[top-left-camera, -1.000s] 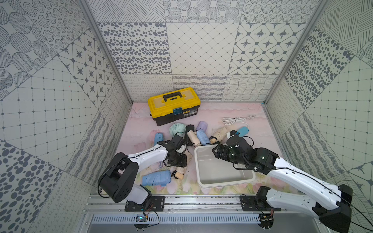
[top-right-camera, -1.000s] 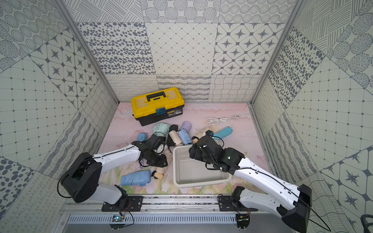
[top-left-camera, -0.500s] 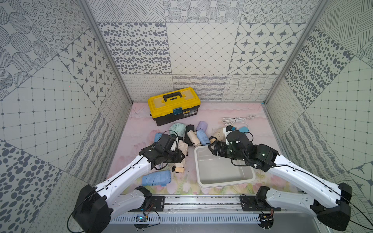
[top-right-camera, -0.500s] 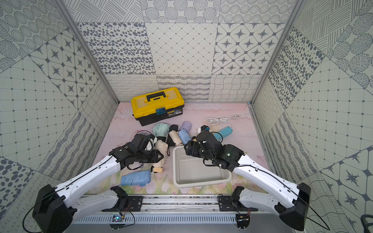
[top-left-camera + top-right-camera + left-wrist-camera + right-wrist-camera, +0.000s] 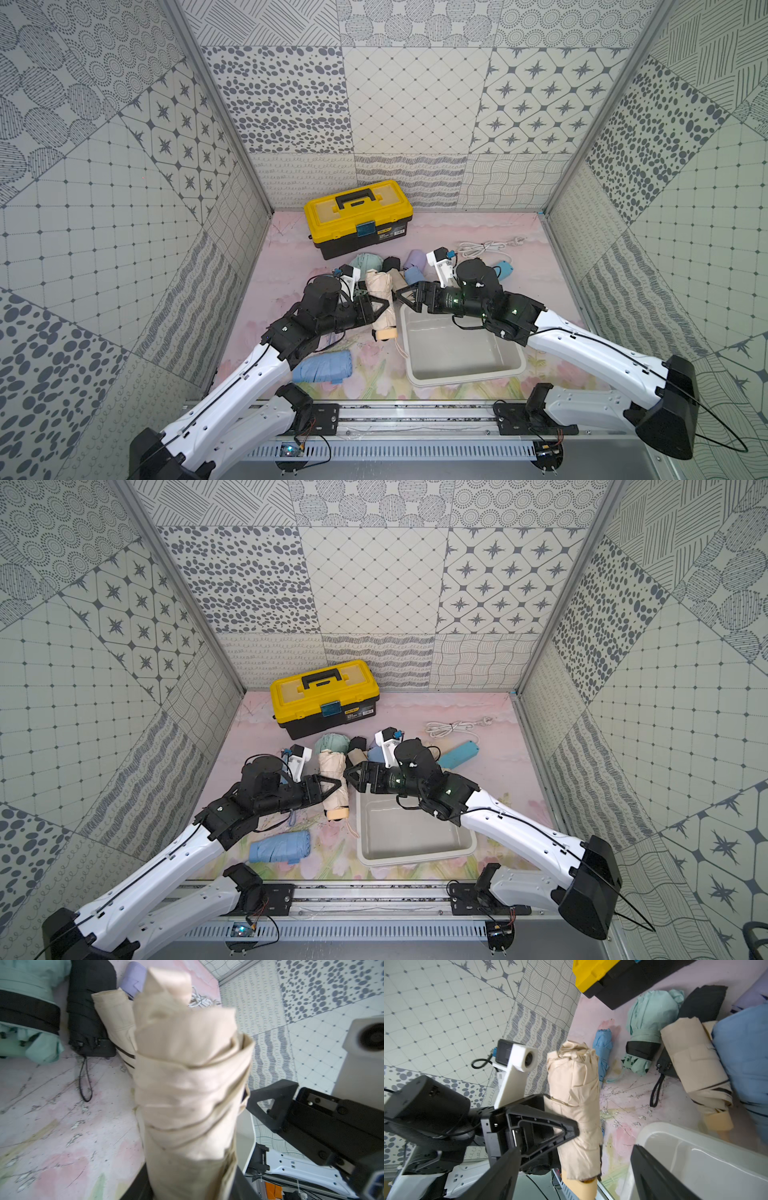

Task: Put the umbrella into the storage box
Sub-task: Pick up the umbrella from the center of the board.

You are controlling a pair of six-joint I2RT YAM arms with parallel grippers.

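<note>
A folded beige umbrella (image 5: pixel 380 297) (image 5: pixel 333 777) hangs above the floor, my left gripper (image 5: pixel 376 309) (image 5: pixel 328 787) shut around its middle. Its cloth fills the left wrist view (image 5: pixel 187 1095), hiding the left jaws. Its tan handle end points toward the front rail. The storage box (image 5: pixel 465 380) (image 5: pixel 415 860), a white lidless tub, stands just right of it with nothing inside. My right gripper (image 5: pixel 405 297) (image 5: pixel 353 777) is open over the box's far left corner, facing the umbrella from a small gap. In the right wrist view the umbrella (image 5: pixel 575 1095) stands between the wide right fingers (image 5: pixel 500 1178).
Several other folded umbrellas lie behind: mint green (image 5: pixel 365 262), black (image 5: pixel 390 264), lilac (image 5: pixel 417 258), another beige one (image 5: pixel 695 1068). A blue one (image 5: pixel 322 368) lies at front left. A yellow-and-black toolbox (image 5: pixel 357 216) and a white cable (image 5: pixel 486 248) are at the back.
My left gripper has lifted the beige umbrella off the floor. My right gripper has opened wider and turned to face it.
</note>
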